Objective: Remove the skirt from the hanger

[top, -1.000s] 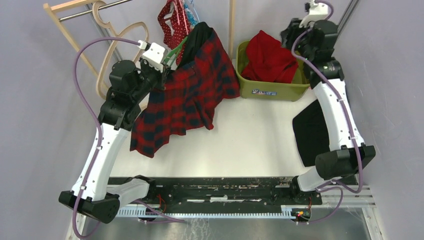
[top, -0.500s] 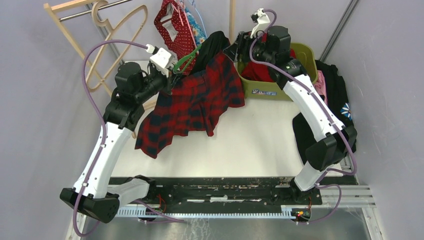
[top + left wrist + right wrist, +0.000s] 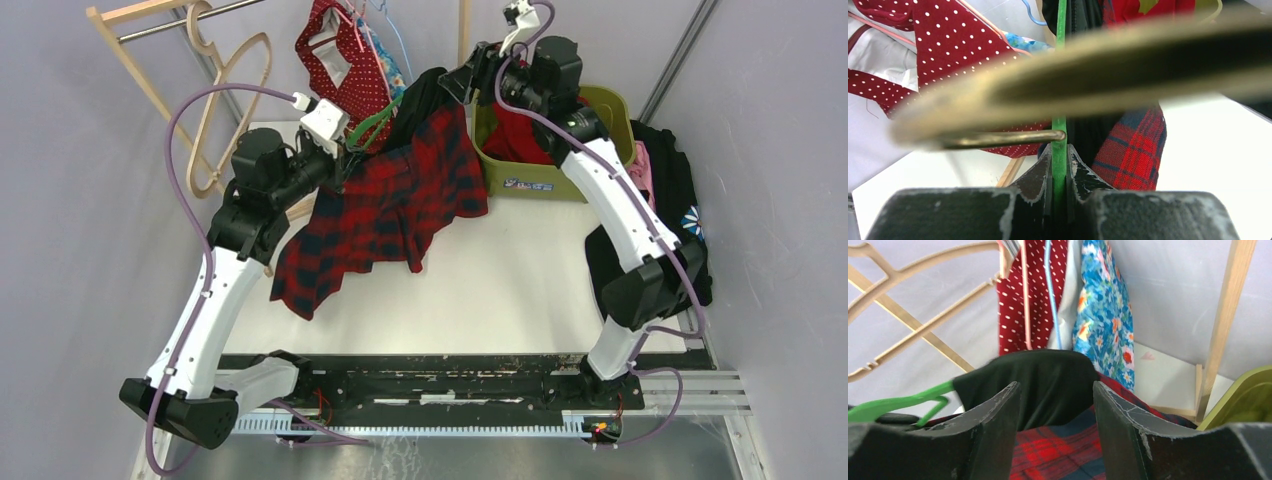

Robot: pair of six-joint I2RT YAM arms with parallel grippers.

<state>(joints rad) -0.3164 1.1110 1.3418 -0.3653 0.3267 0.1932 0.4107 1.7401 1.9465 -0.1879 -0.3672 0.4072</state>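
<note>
Left gripper (image 3: 1059, 152) pinches the green hanger (image 3: 1061, 70); right gripper (image 3: 1055, 390), spread, faces the skirt (image 3: 385, 205) draped off the hanger. Close squarely on its black waistband (image 3: 1033, 377), then pull away from the hanger.

The red and dark plaid skirt (image 3: 385, 205), black at the waist, hangs on a tilted green hanger (image 3: 374, 122) in the upper middle of the top view, hem trailing toward the lower left

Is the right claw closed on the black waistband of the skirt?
No: in the right wrist view the right claw is open, its fingers wide apart, with the black waistband ahead of them.
</note>
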